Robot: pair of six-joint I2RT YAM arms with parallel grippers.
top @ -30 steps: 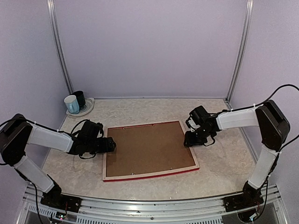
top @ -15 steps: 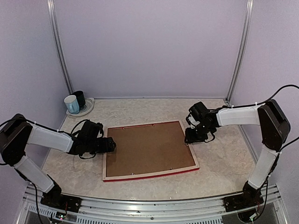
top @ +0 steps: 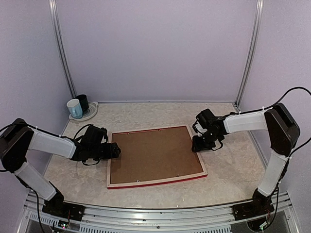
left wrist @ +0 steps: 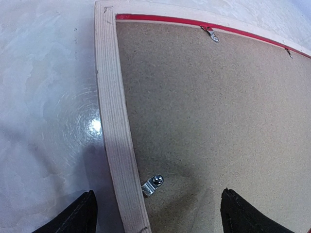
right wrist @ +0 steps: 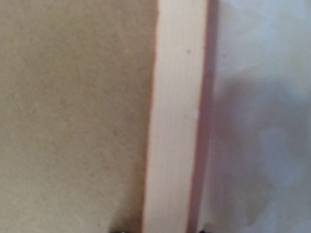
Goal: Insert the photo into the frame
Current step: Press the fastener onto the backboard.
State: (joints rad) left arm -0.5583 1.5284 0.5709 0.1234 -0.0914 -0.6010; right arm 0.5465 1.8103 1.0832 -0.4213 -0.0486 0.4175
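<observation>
The marbled table (top: pixel 233 167) fills the booth floor, with bare room along its far side and to the right, and a narrower strip near the arms' bases. One frame (top: pixel 109 162) lies flat and face down in the middle of the table, slightly skewed. Its pale wood rails face up and a thin red line shows along its near edge. One brown backing board (top: pixel 153 153) sits inside the rails, so the photo is hidden from every view. Two arms reach in from opposite sides. The left gripper (top: pixel 115 151) is at the frame's left rail with its fingers (left wrist: pixel 80 216) spread wide, one over bare table and the other over the board, with the rail between them. The right gripper (top: pixel 197 144) is over the right rail, near its middle. Its dark fingertips (right wrist: pixel 204 229) barely show at either side of the rail, and I cannot tell whether they pinch it. In the far left corner, well apart from the frame, one plate (top: pixel 92 112) holds two mugs, a pale one (top: pixel 74 108) and a dark one (top: pixel 82 102). Three small metal clips (left wrist: pixel 153 183) show along the board's edges in the left wrist view.
</observation>
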